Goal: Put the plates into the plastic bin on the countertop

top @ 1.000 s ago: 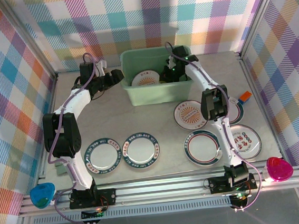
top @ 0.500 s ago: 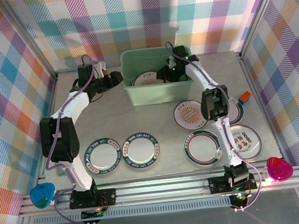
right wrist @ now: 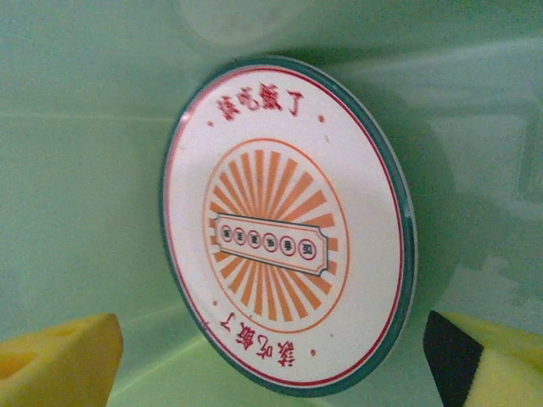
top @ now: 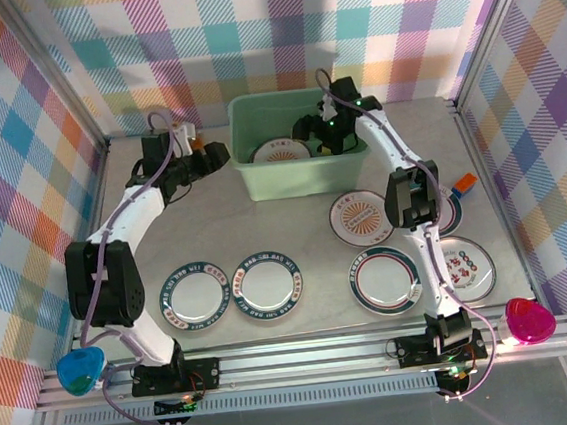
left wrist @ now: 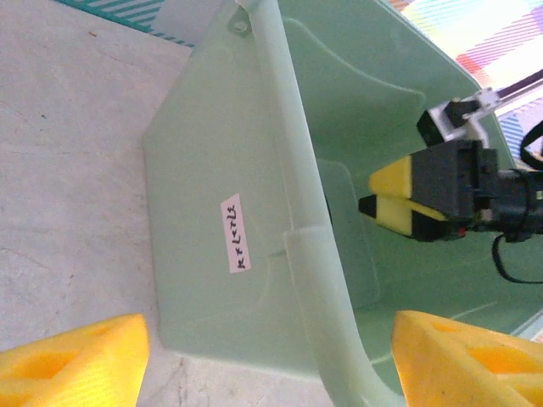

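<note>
Opening wide, the right end effector (top: 314, 129) has let go of the small round white plate with an orange sunburst centre (right wrist: 284, 229) and drawn back a little toward the far wall. One second ago it was clamped low over that plate. The left arm has swung slightly outward.

The sunburst plate now lies inside the pale mint-green rectangular plastic bin (top: 260, 180), on its floor. In the right wrist view both yellow pads (right wrist: 59, 352) stand clear of its rim, so it looks released rather than gripped.

The left end effector (top: 216, 156) is spread open and empty, just beside the bin's left wall. From its wrist camera that wall (left wrist: 288, 170) runs up between the fingers. It seems placed there to steady the bin while plates go in, though I cannot tell whether it touches.

The right arm reaches far forward, its wrist bent down over the bin. The left arm curves round from the side, forearm low.

Six more round white plates (top: 267, 280) remain on the light grey marbled table (top: 293, 211), one partly hidden behind the right arm, so most of the job is left.
</note>
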